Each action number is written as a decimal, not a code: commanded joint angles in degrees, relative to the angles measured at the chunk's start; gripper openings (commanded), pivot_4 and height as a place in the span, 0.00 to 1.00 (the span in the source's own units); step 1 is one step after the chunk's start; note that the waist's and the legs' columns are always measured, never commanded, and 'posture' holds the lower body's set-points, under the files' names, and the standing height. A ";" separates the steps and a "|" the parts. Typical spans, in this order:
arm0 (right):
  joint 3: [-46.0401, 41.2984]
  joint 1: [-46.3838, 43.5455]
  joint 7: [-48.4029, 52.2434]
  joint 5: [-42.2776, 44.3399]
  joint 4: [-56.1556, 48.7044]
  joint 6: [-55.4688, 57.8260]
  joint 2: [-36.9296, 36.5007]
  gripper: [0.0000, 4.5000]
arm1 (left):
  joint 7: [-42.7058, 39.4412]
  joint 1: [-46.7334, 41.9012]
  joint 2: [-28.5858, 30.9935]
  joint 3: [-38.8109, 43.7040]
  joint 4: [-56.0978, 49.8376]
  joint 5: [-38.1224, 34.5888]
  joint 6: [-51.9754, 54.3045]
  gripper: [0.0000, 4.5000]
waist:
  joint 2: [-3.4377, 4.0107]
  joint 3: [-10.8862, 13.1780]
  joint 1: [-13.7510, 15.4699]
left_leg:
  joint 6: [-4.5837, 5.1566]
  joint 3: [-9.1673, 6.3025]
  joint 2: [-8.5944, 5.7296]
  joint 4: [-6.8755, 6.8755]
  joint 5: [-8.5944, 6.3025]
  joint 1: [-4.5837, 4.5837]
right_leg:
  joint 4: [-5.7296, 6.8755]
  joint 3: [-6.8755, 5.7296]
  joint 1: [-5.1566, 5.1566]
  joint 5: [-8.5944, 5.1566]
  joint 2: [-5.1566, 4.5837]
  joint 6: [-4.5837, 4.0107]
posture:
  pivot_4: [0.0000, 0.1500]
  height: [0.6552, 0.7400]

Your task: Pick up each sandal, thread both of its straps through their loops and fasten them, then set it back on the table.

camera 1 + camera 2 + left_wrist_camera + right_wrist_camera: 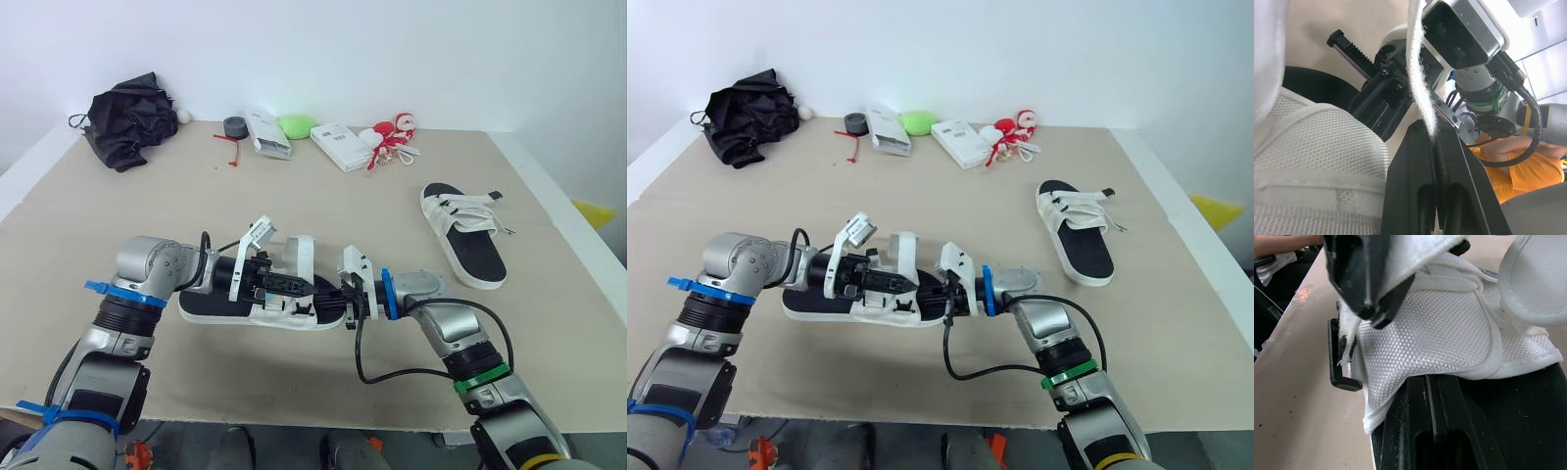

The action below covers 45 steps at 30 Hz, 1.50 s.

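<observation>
My left gripper (299, 286) is pinched tight on the thin white strap (1418, 73). My right gripper (1432, 379) is closed narrow, tips tucked under the mesh upper (1425, 338); any fabric pinched there is hidden. The sandal (220, 309) sits between both grippers, low over the table (118, 215). It's probably light, with a stiffish sole and floppy straps, so grab strap ends. Can't make out the loop. The second sandal (470, 235) lies well beyond my right gripper.

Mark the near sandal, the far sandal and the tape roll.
near sandal (211, 309): left eye view, white sole edge at its left end.
far sandal (480, 257): left eye view, black footbed.
tape roll (234, 127): left eye view, its dark outer wall.
</observation>
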 commanded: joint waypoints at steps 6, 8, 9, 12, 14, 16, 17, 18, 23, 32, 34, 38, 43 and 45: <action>4.05 2.68 -1.20 -3.75 5.09 1.72 -0.80 0.00 | -3.48 4.16 4.02 -8.38 -7.09 6.90 -9.64 0.01 | 0.02 -0.03 -0.07 | -0.01 0.01 0.00 -0.01 -0.01 0.02 | -0.01 0.02 0.01 0.00 0.00 0.00 | 1.00 0.98; 4.08 2.72 -1.17 -3.75 5.02 1.75 -0.85 0.00 | -4.13 4.56 4.38 -9.61 -7.25 8.82 -12.48 0.01 | 0.02 -0.04 -0.07 | -0.01 0.01 0.00 -0.01 -0.01 0.04 | -0.01 0.03 0.02 -0.01 0.00 0.00 | 1.00 0.98; 4.12 2.69 -1.17 -3.78 5.06 1.73 -0.84 0.00 | -4.02 4.67 4.31 -9.80 -7.11 9.55 -13.55 0.01 | 0.03 -0.04 -0.07 | -0.01 0.02 0.00 -0.01 -0.01 0.04 | -0.01 0.04 0.02 -0.01 0.00 -0.01 | 1.00 0.98; 4.19 2.67 -1.18 -3.79 5.03 1.74 -0.82 0.00 | -4.08 4.80 4.57 -10.42 -6.90 11.08 -15.67 0.01 | 0.05 -0.07 -0.06 | -0.01 0.02 0.00 -0.01 -0.01 0.06 | -0.01 0.04 0.00 -0.01 -0.01 -0.01 | 1.00 0.98; 4.20 2.58 -1.19 -3.78 5.16 1.72 -0.72 0.00 | -3.93 4.89 4.79 -11.24 -6.20 13.35 -18.53 0.01 | 0.06 -0.08 -0.06 | 0.00 0.02 0.00 -0.01 0.00 0.06 | -0.01 0.04 0.01 -0.01 -0.01 -0.02 | 1.00 0.98; 4.22 2.56 -1.17 -3.77 5.11 1.74 -0.69 0.00 | -4.11 4.90 5.01 -11.83 -5.75 14.53 -20.18 0.01 | 0.10 -0.16 -0.01 | 0.00 0.02 0.00 -0.01 0.00 0.06 | -0.01 0.04 0.01 -0.01 -0.01 -0.01 | 1.00 0.98; 4.24 2.56 -1.18 -3.73 5.09 1.77 -0.66 0.00 | -4.15 4.97 4.97 -11.89 -5.56 15.41 -21.66 0.01 | 0.12 -0.19 0.00 | 0.00 0.02 0.00 -0.01 0.00 0.11 | -0.01 0.04 0.00 -0.02 -0.01 -0.02 | 1.00 0.98; 4.24 2.55 -1.21 -3.69 5.11 1.80 -0.62 0.00 | -4.50 5.03 4.91 -11.92 -5.47 15.98 -22.92 0.01 | 0.14 -0.20 0.00 | 0.00 0.02 0.00 -0.01 0.00 0.14 | -0.01 0.05 -0.03 -0.05 -0.01 -0.08 | 1.00 0.98; 4.18 2.55 -1.32 -3.61 5.40 1.74 -0.50 0.00 | -5.75 5.18 4.39 -11.10 -5.23 16.70 -26.36 0.01 | 0.15 -0.22 0.03 | 0.04 0.03 -0.02 0.00 0.02 0.16 | -0.01 0.09 -0.03 -0.08 0.00 -0.16 | 1.00 0.98; 3.85 2.37 -1.37 -3.49 6.02 1.72 -0.30 0.00 | -11.80 8.08 5.12 -9.40 -11.05 13.64 -28.56 0.01 | 0.15 -0.22 -0.02 | 0.07 0.05 -0.02 0.00 0.03 0.12 | -0.01 0.12 0.00 -0.03 0.01 -0.08 | 1.00 0.98; 3.78 2.18 -1.34 -3.45 6.16 1.71 -0.17 0.00 | -14.20 9.82 7.57 -13.37 -10.85 19.71 -35.96 0.01 | 0.15 -0.22 -0.18 | 0.07 0.06 -0.02 -0.01 0.03 0.11 | -0.01 0.15 0.01 -0.03 0.01 -0.08 | 1.00 0.98; 3.70 2.00 -1.37 -3.38 6.09 1.82 -0.10 0.00 | -15.75 11.19 9.53 -17.08 -7.66 27.30 -45.55 0.01 | 0.17 -0.26 -0.23 | 0.07 0.08 0.00 -0.09 0.02 0.14 | -0.01 0.18 0.03 -0.06 0.05 -0.14 | 1.00 0.98; 3.79 1.99 -1.33 -3.36 6.10 1.72 -0.18 0.00 | -15.20 11.20 8.85 -17.57 -3.97 32.01 -52.65 0.01 | 0.29 -0.49 -0.22 | 0.09 0.09 0.00 -0.08 0.02 0.24 | -0.01 0.23 -0.02 -0.19 0.06 -0.36 | 1.00 0.98; 3.87 1.98 -1.36 -3.35 6.11 1.69 -0.22 0.00 | -15.25 11.13 8.37 -16.96 -3.73 31.42 -53.37 0.01 | 0.27 -0.59 -0.21 | 0.09 0.10 0.00 -0.07 0.02 0.32 | -0.01 0.24 -0.03 -0.20 0.05 -0.38 | 1.00 0.98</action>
